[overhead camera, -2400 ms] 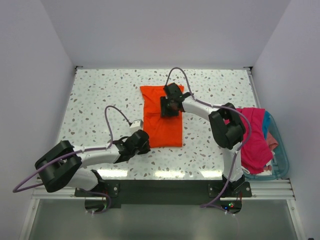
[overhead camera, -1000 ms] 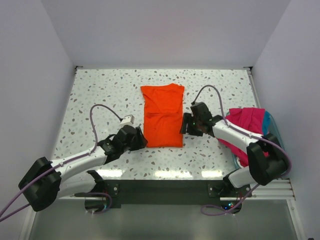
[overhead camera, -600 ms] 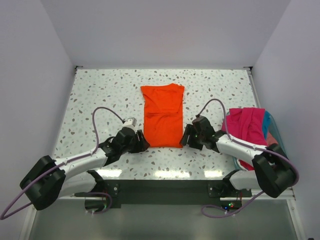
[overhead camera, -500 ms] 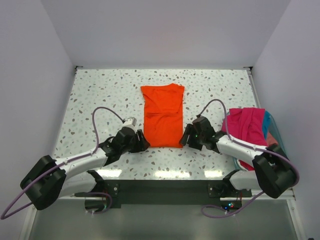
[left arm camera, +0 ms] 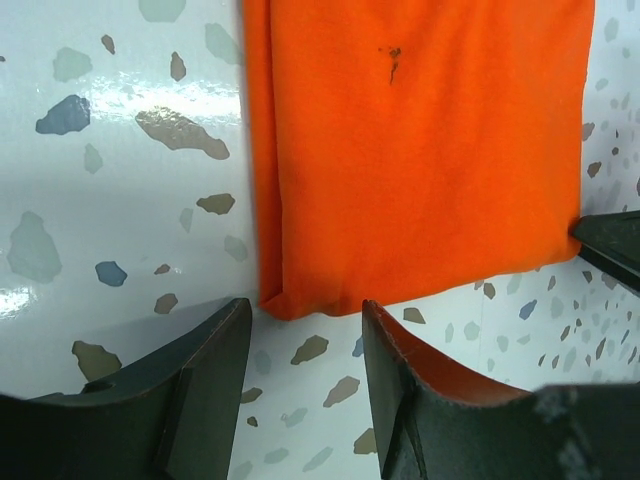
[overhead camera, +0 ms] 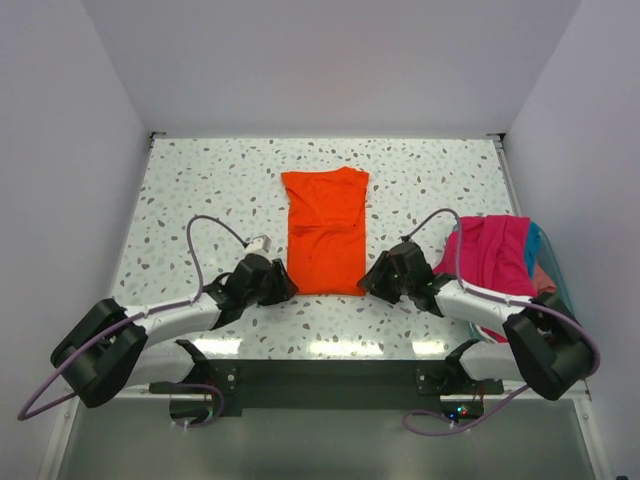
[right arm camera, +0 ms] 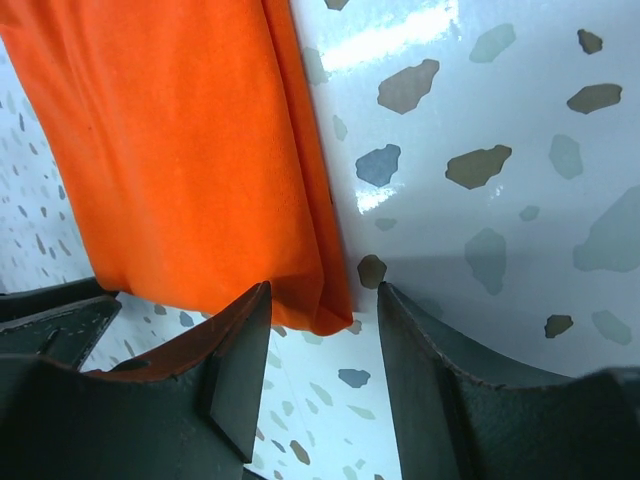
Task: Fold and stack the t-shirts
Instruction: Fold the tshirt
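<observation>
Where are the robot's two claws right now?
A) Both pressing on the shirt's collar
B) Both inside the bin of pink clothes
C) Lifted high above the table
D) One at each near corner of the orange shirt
D: the left gripper and the right gripper each straddle a near corner of the orange t-shirt, with their jaws apart.

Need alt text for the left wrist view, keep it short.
The near corner of a bright orange folded cloth t-shirt sits at the gap between the open black fingertips of the left gripper, which has not closed on it. The shirt lies flat on a white speckled terrazzo table.
</observation>
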